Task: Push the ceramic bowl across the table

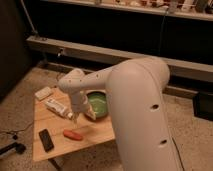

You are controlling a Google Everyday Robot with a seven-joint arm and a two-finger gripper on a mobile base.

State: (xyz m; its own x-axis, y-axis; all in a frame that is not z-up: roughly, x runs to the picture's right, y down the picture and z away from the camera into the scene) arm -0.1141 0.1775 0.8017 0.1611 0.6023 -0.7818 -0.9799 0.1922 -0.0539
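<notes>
One claw (74, 116) hangs low over the desk (49, 124), at the left edge of the ceramic bowl (98, 104). It is partly open, but I cannot tell whether it touches the rim. The bowl sits on the desk's far right part, partly hidden behind the robot's big white arm (137, 115). Just left of the claw lies a white packet (56, 106), with a second white object (44, 93) beyond it. Nearer the camera lie an orange piece (73, 134) and a dark phone (46, 140).

The risks, as I judge them:
- A push to the right seems to have little desk left, so the bowl could slide off.
- Contact high on the glossy rim might tip the bowl or skid over it.
- A sweep leftward would plough into the packet.
</notes>
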